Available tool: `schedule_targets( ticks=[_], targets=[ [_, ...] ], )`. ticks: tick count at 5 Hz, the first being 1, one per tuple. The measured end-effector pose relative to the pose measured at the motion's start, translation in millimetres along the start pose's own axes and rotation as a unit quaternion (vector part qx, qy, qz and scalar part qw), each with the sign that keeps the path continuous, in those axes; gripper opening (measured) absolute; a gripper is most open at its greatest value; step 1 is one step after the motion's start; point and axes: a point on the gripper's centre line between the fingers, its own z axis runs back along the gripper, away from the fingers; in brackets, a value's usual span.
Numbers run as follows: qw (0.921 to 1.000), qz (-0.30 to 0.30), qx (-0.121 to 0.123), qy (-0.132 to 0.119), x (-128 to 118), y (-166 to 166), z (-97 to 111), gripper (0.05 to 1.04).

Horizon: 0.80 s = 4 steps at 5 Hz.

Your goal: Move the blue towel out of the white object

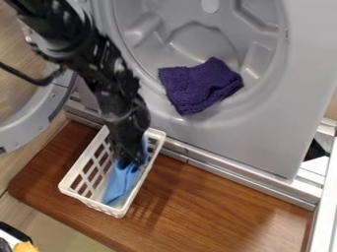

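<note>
The black gripper [129,158] hangs down inside the upper part of the white slatted basket [72,181], over the blue towel [119,182]. Its tip touches or overlaps the towel and hides part of it. The towel lies lengthwise in the basket, from beside the gripper down to the basket's lower end, all within the rim. Whether the gripper holds the cloth cannot be made out.
The basket stands on a brown wooden board [217,206]. Behind it is a grey washer or dryer front [256,133], with a purple towel [199,85] at its round opening. The open round door [34,129] stands at the left.
</note>
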Motion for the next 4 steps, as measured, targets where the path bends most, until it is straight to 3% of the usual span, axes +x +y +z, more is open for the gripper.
schedule_targets(
  ticks=[1,2,3,4],
  targets=[
    [0.9989,-0.014,0.038,-0.023,15.7,2.3,41.0,0.051],
    [0.9973,-0.039,0.034,-0.052,33.9,-9.2,54.2,0.051],
    [0.9911,-0.088,0.03,-0.096,60.0,-35.9,77.0,0.051],
    [0.9824,-0.138,0.009,-0.125,83.1,-69.4,82.1,0.05]
  ],
)
